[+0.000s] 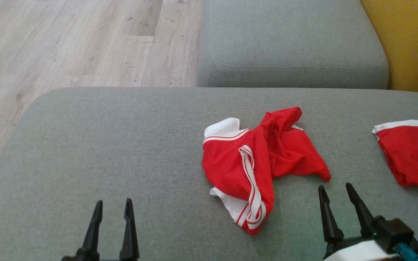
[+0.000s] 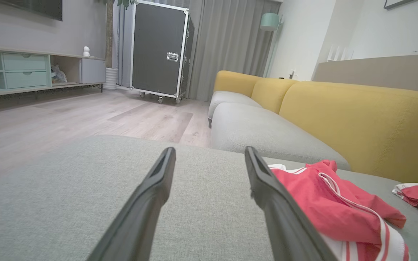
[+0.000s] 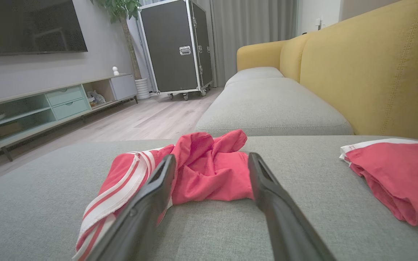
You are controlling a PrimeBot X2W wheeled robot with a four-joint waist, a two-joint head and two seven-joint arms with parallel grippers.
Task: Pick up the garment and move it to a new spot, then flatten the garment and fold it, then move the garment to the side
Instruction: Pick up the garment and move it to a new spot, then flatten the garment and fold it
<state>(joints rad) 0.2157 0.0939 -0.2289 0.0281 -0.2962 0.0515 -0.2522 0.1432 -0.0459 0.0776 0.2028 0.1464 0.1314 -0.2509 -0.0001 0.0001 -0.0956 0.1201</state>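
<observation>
Scanning the grey cushion [image 1: 122, 152], I'm seeing the crumpled red garment [image 1: 289, 152] lying right of centre on it, likely light, soft and floppy, my left gripper [image 1: 114, 201] and right gripper [image 1: 335, 186] both spread apart and empty, and I'm judging its white band [image 1: 225, 127] the best pinch spot.

A pale wooden plank floor [image 1: 85, 43] lies beside a sofa with grey fabric seat cushions [image 1: 122, 145] and yellow back cushions [image 3: 376, 72]. At the grey wall [image 3: 49, 69] stands a long low cabinet with mint-green drawers [image 3: 65, 103], and a dark flat screen [image 3: 27, 27] hangs above it. A black wheeled case with metal edges [image 2: 158, 47] stands before grey curtains [image 2: 227, 43].
</observation>
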